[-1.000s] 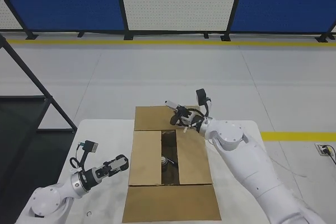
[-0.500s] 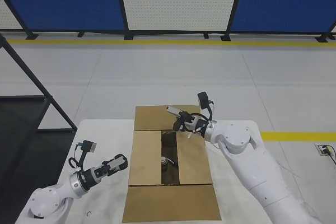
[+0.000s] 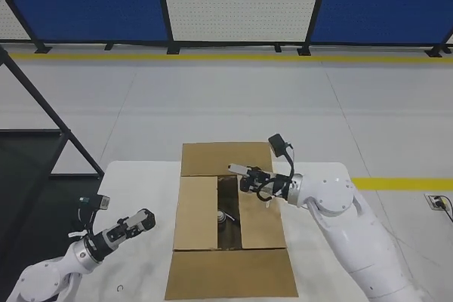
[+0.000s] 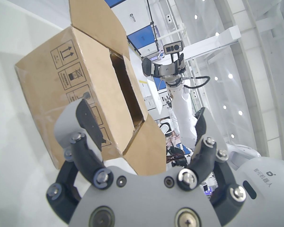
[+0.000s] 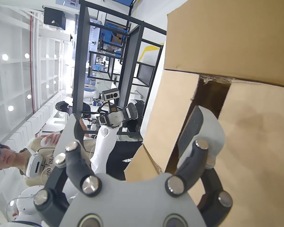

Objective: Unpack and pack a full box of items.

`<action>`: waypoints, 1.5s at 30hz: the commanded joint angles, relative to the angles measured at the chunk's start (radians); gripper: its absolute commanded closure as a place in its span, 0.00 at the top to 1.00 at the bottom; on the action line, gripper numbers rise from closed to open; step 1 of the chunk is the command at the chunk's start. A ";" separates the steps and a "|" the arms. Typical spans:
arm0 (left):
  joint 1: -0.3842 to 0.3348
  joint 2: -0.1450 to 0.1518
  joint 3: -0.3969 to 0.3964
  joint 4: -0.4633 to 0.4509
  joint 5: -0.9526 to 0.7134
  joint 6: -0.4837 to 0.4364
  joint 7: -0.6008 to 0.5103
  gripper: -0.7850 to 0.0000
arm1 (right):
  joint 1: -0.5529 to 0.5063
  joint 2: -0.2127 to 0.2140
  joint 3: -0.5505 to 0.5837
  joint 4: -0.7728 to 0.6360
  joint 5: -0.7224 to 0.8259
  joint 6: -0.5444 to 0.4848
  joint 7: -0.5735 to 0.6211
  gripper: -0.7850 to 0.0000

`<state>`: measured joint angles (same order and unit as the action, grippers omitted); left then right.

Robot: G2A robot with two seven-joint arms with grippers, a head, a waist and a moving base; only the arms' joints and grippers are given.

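A brown cardboard box stands mid-table. Its far and near flaps are folded outward, and its two side flaps lie nearly flat with a dark slot between them. A small metallic item shows down in the slot. My right gripper hangs open over the far end of the slot. In the right wrist view, one fingertip of the right gripper is at the flap edge of the box. My left gripper is open and empty, raised high over the table left of the box. The left gripper faces the printed side of the box.
The white table has bare room on both sides of the box. A black metal rack stands off the table's left end. A small ring lies near the table's front left edge.
My left arm has drawn back to the left, away from the box. My right gripper has shifted from over the far flap toward the slot's far end. Both stay open.
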<state>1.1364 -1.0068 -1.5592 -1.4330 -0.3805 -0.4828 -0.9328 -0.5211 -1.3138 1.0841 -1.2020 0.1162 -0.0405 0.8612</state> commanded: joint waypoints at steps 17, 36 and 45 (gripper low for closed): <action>0.005 -0.005 0.020 0.004 0.007 -0.010 0.085 1.00 | -0.004 -0.006 -0.120 -0.054 -0.154 0.040 0.095 1.00; 0.008 -0.005 0.018 0.008 -0.009 -0.021 0.086 1.00 | 0.099 -0.072 -0.263 0.128 -0.044 -0.002 0.185 1.00; 0.008 -0.005 0.018 0.008 -0.009 -0.021 0.086 1.00 | 0.107 -0.086 -0.214 0.166 0.165 -0.150 0.249 1.00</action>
<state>1.1447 -1.0123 -1.5416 -1.4250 -0.3897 -0.5034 -0.8467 -0.4154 -1.3989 0.8635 -1.0405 0.2545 -0.1739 1.0984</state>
